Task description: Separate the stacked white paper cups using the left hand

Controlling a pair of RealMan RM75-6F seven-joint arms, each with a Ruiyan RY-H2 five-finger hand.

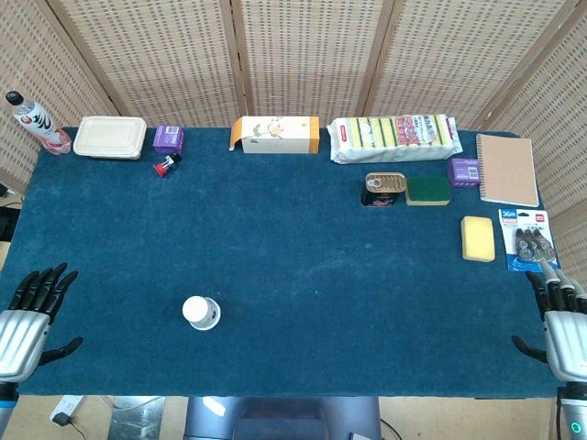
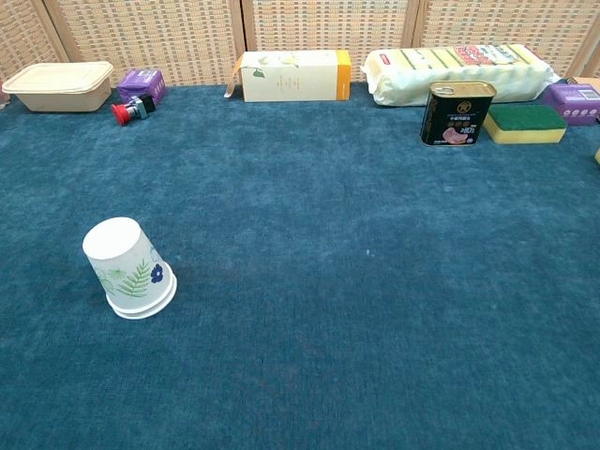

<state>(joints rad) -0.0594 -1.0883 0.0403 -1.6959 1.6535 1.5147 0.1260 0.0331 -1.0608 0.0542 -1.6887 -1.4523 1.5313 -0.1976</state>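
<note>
Resting mouth-down on the desk [image 1: 275, 275], the stacked paper cups [image 2: 129, 267] await the left robot hand [image 1: 32, 316], released like the right robot hand [image 1: 561, 321].

Counter [image 1: 275, 275]: stacked cups [image 1: 201, 313] mouth-down at front left, well apart from all else. Back edge, left to right: bottle [image 1: 35, 123], lidded container [image 1: 110, 137], small box [image 1: 169, 138], carton [image 1: 275, 134], sponge pack [image 1: 394, 137]. Before the pack stands a tin [image 1: 384, 188] with a sponge [image 1: 428, 190] just right; notebook [image 1: 507, 169] far right.
</note>
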